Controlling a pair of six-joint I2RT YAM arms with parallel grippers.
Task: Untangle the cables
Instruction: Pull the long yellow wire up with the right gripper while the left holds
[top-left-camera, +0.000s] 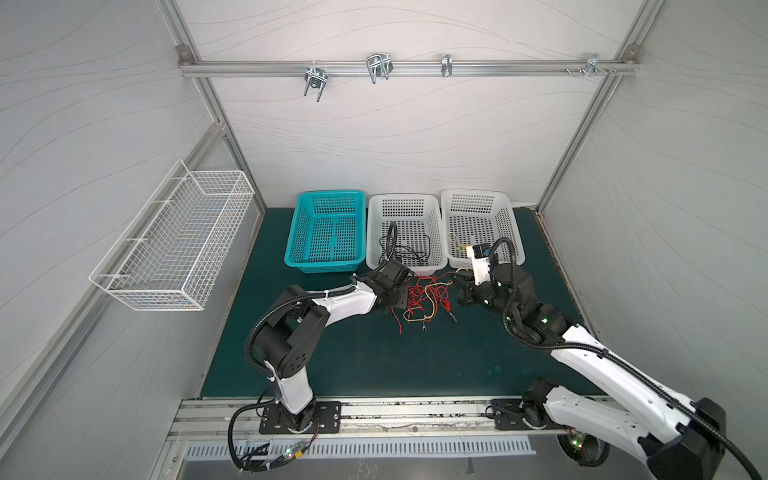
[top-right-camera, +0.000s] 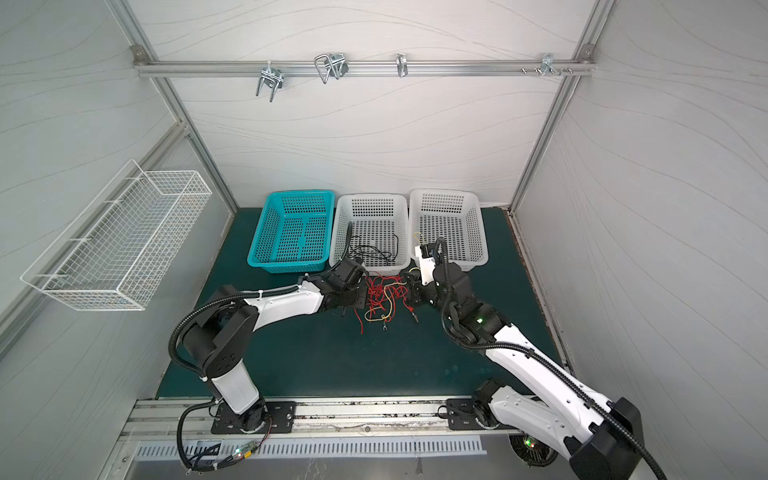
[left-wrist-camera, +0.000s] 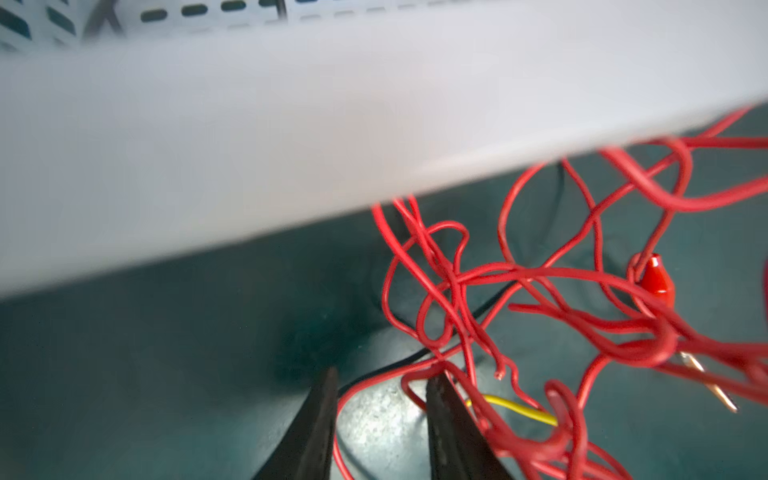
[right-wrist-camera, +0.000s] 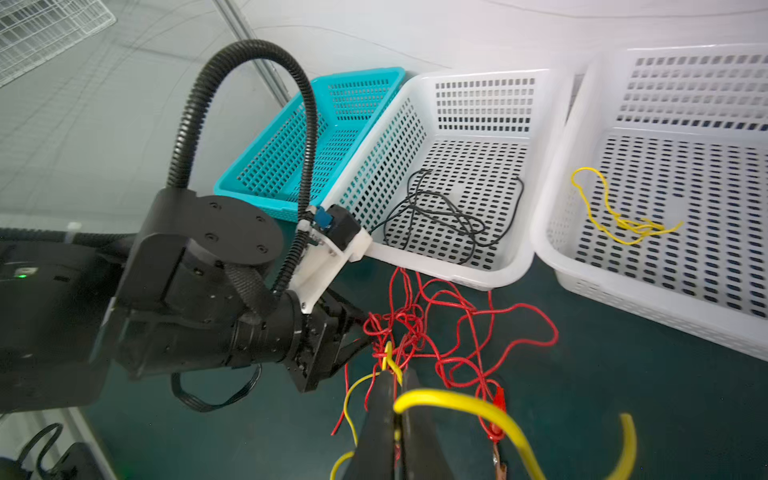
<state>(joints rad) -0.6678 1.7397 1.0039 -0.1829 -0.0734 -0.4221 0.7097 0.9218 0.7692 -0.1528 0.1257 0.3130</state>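
The cables (top-left-camera: 428, 297) lie knotted on the green surface (top-left-camera: 374, 357) between the arms. On the right gripper (right-wrist-camera: 398, 374) the jaws pinch the yellow cable (right-wrist-camera: 457, 401); on the left gripper (left-wrist-camera: 380, 374) they stand partly spread beside red loops (left-wrist-camera: 449, 291). Pulling now could cinch the knot or drag the whole tangle.

This looks like a robotics lab test cell. Pale wall panels (top-left-camera: 395, 137) are boxed in by an aluminium frame (top-left-camera: 498, 67). Two white-and-black robot arms, left (top-left-camera: 345, 301) and right (top-left-camera: 602, 361), are bolted to a metal rail (top-left-camera: 415, 411) along the front of a green-matted table (top-left-camera: 415, 365). A corrugated hose (right-wrist-camera: 249, 45) and loose wiring (top-left-camera: 291, 453) run off them. Perforated plastic baskets (top-left-camera: 403, 197) line the back.
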